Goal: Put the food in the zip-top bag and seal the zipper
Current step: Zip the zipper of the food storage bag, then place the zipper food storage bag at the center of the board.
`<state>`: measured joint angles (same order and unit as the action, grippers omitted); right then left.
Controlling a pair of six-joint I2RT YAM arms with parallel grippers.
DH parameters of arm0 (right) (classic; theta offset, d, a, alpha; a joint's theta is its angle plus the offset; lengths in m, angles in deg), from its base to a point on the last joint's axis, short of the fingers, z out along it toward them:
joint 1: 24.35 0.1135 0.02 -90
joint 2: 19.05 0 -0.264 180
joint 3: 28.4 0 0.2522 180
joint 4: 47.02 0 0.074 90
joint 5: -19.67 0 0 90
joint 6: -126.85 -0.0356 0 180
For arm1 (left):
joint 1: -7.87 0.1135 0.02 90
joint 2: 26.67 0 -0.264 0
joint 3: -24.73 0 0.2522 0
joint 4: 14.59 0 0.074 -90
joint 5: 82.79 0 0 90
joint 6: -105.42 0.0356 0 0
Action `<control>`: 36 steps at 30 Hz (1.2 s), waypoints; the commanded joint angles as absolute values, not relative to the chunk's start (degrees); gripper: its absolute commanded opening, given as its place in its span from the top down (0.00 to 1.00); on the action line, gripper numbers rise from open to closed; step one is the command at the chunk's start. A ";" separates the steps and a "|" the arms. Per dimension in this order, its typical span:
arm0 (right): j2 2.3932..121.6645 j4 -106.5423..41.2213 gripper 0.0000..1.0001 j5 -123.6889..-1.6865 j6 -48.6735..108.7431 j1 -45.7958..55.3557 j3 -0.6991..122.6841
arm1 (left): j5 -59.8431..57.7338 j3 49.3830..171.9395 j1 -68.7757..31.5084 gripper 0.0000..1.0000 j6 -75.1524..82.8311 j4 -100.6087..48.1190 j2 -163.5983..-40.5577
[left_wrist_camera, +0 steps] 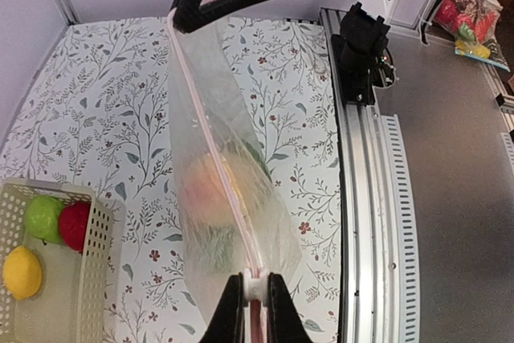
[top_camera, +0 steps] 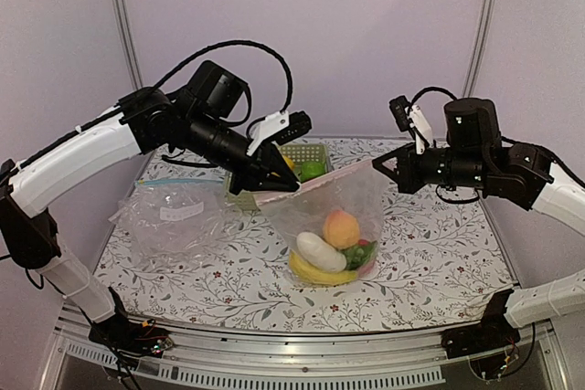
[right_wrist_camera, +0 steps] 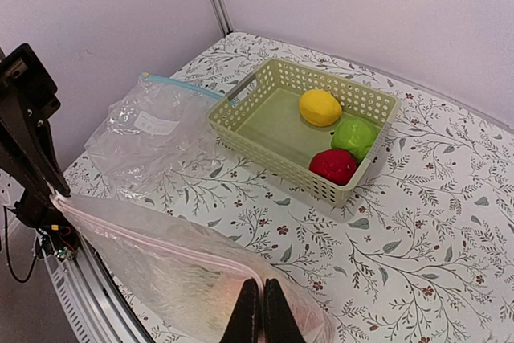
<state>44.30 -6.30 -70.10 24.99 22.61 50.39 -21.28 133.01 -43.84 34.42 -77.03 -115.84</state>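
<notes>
The zip-top bag (top_camera: 361, 196) hangs above the tabletop (top_camera: 439, 262), food (top_camera: 340, 228) weighing down its floppy, slippery film. My left gripper (left_wrist_camera: 255, 304) pinches the zipper (left_wrist_camera: 210, 146) at the slider (left_wrist_camera: 255, 285), and my right gripper (right_wrist_camera: 257, 311) clamps the opposite end. That stiffer strip is where I'd hold.

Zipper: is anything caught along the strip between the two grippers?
Nothing visible does. The zipper runs bare from the left gripper to the right gripper; the food lies low in the bag, clear of it.

Hanging zip-top bag (top_camera: 320, 198) mid-table, basket (right_wrist_camera: 277, 162) behind
</notes>
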 commanded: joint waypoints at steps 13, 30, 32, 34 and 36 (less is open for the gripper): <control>39.81 -2.17 1.00 -82.30 24.43 17.50 50.05 | -21.23 131.35 -42.76 1.00 34.62 -82.80 -113.20; 39.24 -0.85 1.00 -84.39 24.52 16.61 50.40 | -19.85 130.54 -42.36 1.00 34.41 -81.79 -112.56; 39.22 -0.86 1.00 -83.91 24.47 16.61 50.44 | -19.86 130.51 -42.32 1.00 34.30 -81.56 -112.54; 39.36 -1.14 1.00 -81.48 24.82 16.62 50.40 | -19.95 130.36 -42.24 1.00 33.89 -81.04 -112.61; 39.69 -1.33 1.00 -77.94 26.04 16.62 50.53 | -19.95 130.05 -42.29 0.96 33.02 -80.04 -112.79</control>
